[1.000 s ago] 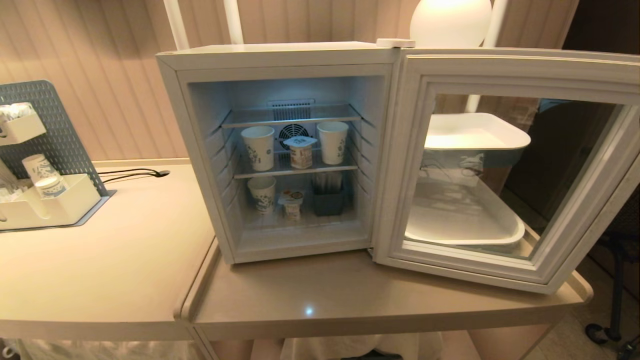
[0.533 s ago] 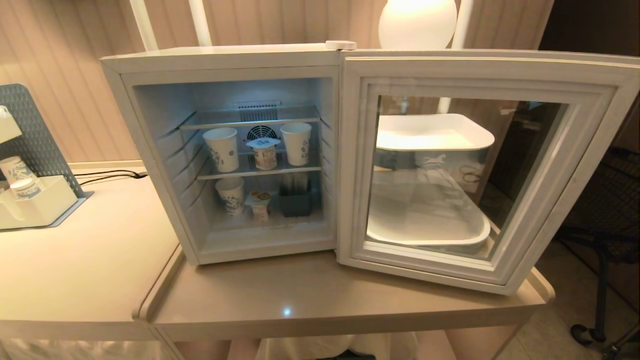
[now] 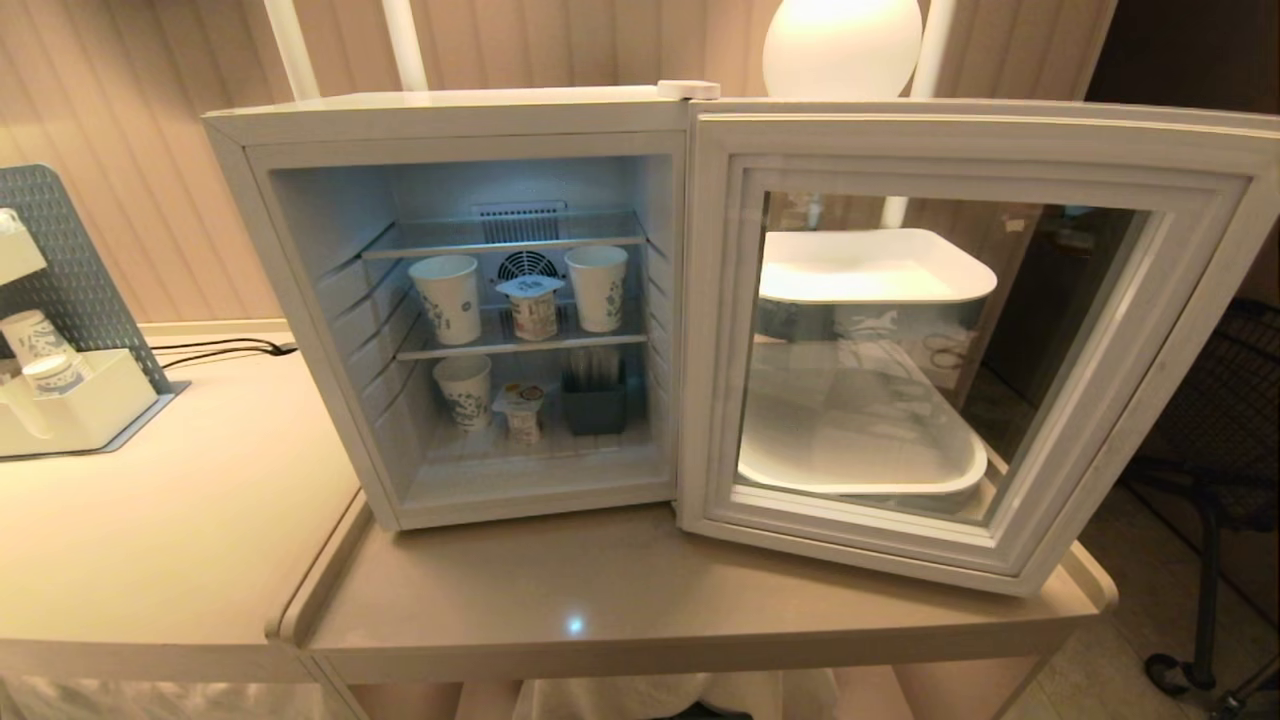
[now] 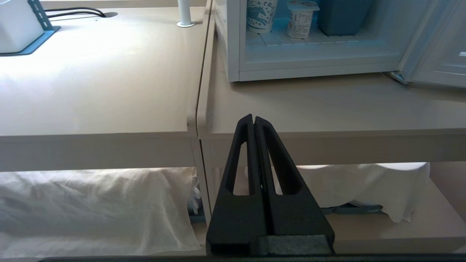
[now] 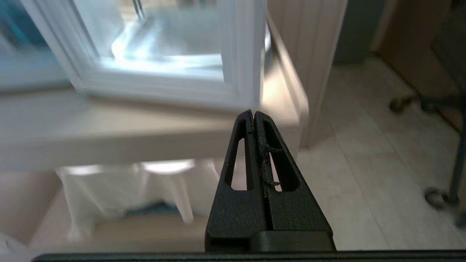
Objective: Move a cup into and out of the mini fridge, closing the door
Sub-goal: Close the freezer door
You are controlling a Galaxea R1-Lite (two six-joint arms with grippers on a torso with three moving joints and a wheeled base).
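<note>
The white mini fridge (image 3: 300, 120) stands on the beige counter with its door (image 3: 1100, 480) swung wide open to the right. Two patterned paper cups, the left cup (image 3: 447, 298) and the right cup (image 3: 598, 287), stand on the middle wire shelf with a small sealed pot (image 3: 534, 308) between them. A third cup (image 3: 464, 391) sits on the fridge floor; the left wrist view shows this lower cup (image 4: 260, 15) too. Neither arm shows in the head view. My left gripper (image 4: 253, 118) is shut and empty, below the counter's front edge. My right gripper (image 5: 253, 112) is shut and empty, low near the door's outer corner (image 5: 240, 87).
A grey pegboard stand (image 3: 60, 260) with white bins holding more cups sits at the far left, a black cable (image 3: 215, 348) behind it. A white tray (image 3: 880, 265) shows through the door glass. A dark box (image 3: 594, 407) and another small pot (image 3: 521, 412) sit on the fridge floor.
The whole head view has shifted: the fridge and counter now sit further left in the picture, so the camera has turned right. Nothing in the fridge has moved.
</note>
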